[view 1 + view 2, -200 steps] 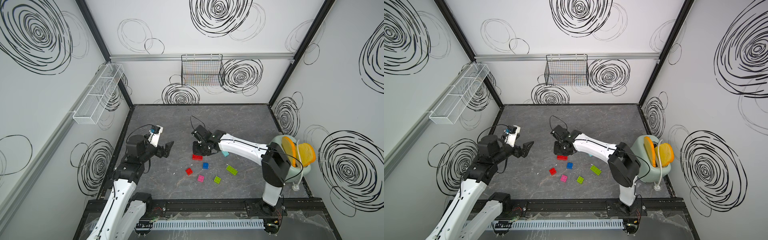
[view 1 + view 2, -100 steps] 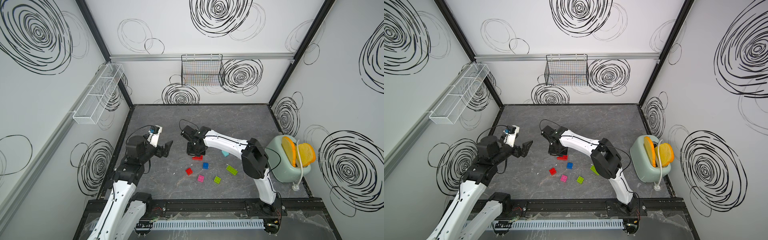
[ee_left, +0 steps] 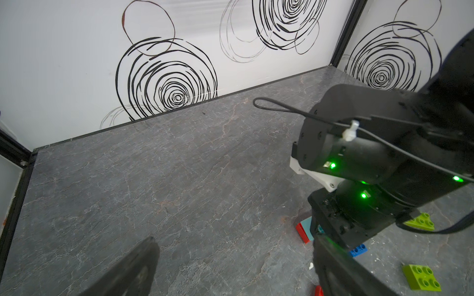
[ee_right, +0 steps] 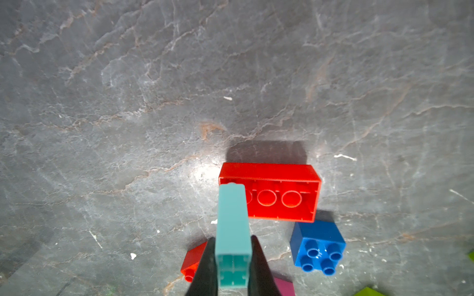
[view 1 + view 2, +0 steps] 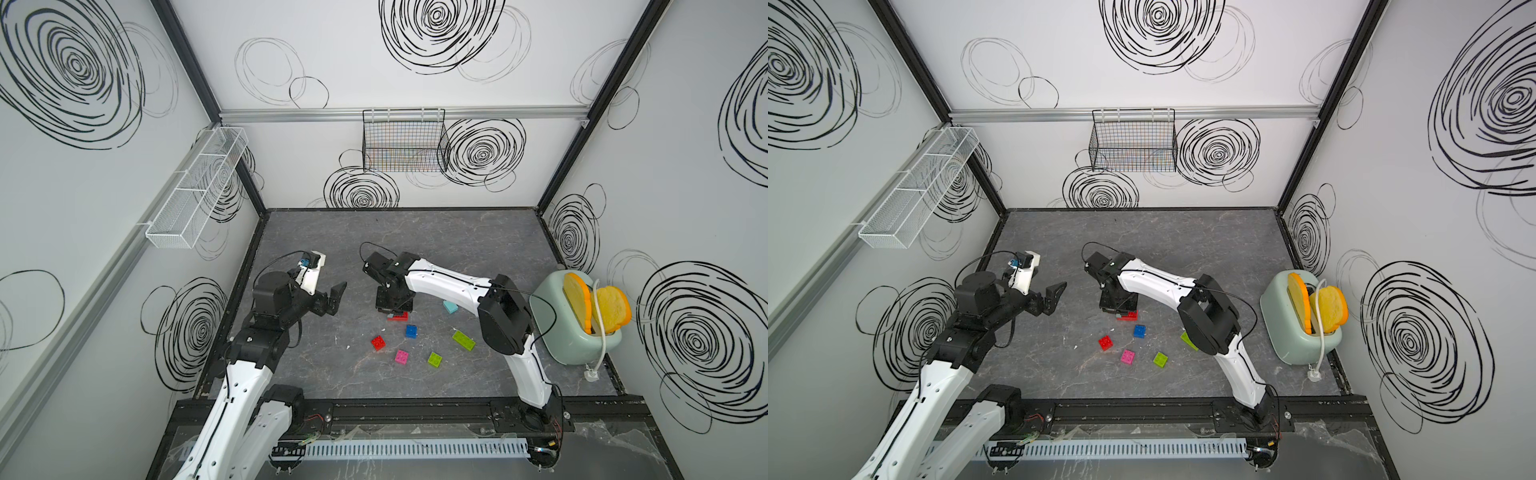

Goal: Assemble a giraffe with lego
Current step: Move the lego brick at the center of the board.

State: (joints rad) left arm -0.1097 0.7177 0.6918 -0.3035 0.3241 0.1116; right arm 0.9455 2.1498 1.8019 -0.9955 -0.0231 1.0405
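- The left gripper (image 5: 334, 297) hangs wide open, well left of the long red brick (image 4: 279, 197).
- The right gripper (image 4: 233, 243) pinches a cyan brick (image 4: 232, 220) over one end of that brick, which lies hollow side up.
- The small red brick (image 5: 378, 343), pink brick (image 5: 401, 357), blue brick (image 5: 411, 331) and small lime brick (image 5: 434, 359) lie loose near it, on the robot's side.
- The spare cyan brick (image 5: 450, 307) and long lime brick (image 5: 464, 340) lie to its right.

A long red plastic brick (image 4: 282, 202) is lying hollow side up mid-table, with a light cyan brick (image 4: 233, 225), pinched in the right gripper (image 4: 233, 238), hanging endwise over its end, while a blue square brick (image 5: 411, 331), small red brick (image 5: 378, 343), pink brick (image 5: 401, 357), small lime brick (image 5: 434, 359), long lime brick (image 5: 464, 340) and second cyan brick (image 5: 450, 307) are lying scattered nearer and rightward.
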